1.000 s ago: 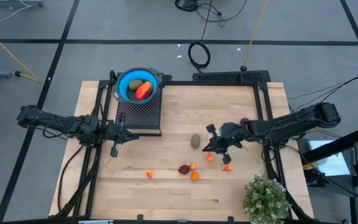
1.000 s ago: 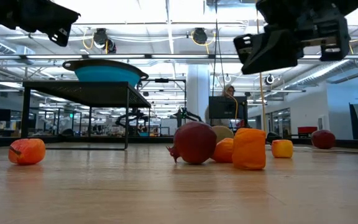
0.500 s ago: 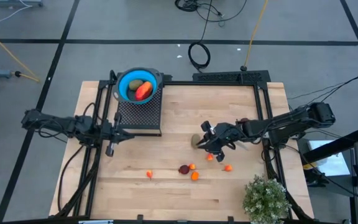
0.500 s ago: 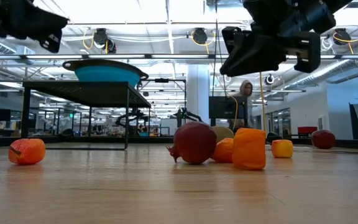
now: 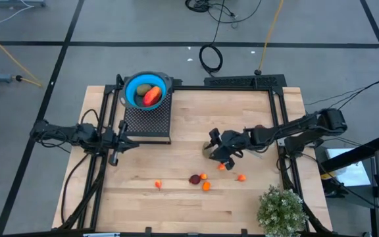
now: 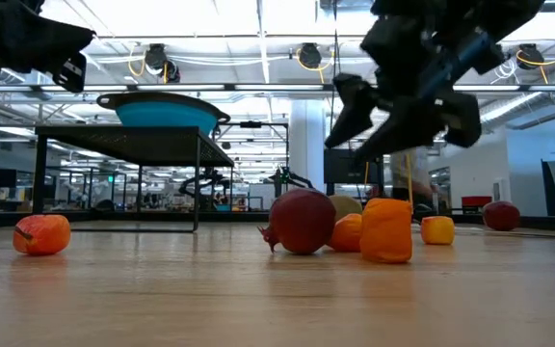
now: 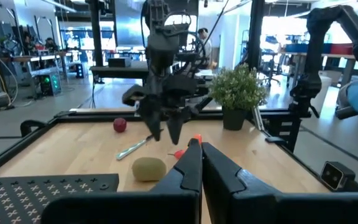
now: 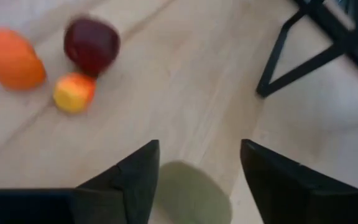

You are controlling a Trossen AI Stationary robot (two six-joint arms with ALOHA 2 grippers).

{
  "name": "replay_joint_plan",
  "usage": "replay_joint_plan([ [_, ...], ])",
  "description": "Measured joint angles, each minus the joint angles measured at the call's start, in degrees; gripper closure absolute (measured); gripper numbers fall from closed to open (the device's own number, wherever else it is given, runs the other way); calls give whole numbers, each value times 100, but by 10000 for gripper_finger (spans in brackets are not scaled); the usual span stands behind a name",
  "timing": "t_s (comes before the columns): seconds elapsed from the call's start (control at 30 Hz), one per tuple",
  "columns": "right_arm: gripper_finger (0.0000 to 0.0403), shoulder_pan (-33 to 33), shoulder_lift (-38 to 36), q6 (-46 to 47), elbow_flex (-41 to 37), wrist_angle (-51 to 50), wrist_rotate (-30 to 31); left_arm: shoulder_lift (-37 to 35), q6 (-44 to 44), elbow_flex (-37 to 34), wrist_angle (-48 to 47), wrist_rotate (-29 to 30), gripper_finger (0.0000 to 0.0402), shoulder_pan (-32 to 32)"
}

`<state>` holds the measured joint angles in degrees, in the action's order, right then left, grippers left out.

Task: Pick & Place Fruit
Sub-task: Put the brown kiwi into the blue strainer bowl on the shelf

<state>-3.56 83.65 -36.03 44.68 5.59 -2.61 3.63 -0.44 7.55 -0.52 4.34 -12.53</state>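
Note:
A brownish-green oval fruit [image 5: 205, 152] lies on the wooden table. My right gripper [image 5: 213, 149] hovers open just above it; in the right wrist view the oval [image 8: 190, 198] shows between the two fingers. Near it lie a dark red fruit [image 5: 194, 178] and several tiny orange ones [image 5: 206, 186]. A blue bowl [image 5: 134, 84] at the far left holds a red-orange piece [image 5: 152, 96] and a green one. My left gripper [image 5: 131, 142] is shut and level by the black rack [image 5: 147, 120], its own view showing the fingers [image 7: 199, 163] together.
A potted plant [image 5: 281, 209] stands at the near right corner. A thin utensil [image 7: 133, 148] and a small red fruit [image 7: 120, 125] lie beyond the oval toward the right side. One orange fruit [image 5: 157, 185] sits alone near the front.
My right gripper has moved toward the table's left and a little down, over the brownish-green oval, rolling as it went, and its fingers have opened. My left gripper has drawn back toward the left edge and sunk a little, still shut. The fruits have stayed in place.

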Motion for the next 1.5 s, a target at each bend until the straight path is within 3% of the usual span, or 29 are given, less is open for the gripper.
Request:
replay_joint_plan([
  [0.2,137,211,411,-24,306,-58,-9,-1,-9,0,-19,0,388,0],
  [0.4,103,287,446,200,653,-783,-33,-1,-7,0,-68,0,400,0],
  [0.57,86,283,447,219,833,-1352,-48,-1,-6,0,-67,2,387,0],
  [1.3,77,619,456,-1414,855,-1786,-42,-1,-10,0,-97,4,396,2],
  [1.5,77,659,870,-1694,1173,-1976,-42,-1,-9,0,-99,6,391,0],
])
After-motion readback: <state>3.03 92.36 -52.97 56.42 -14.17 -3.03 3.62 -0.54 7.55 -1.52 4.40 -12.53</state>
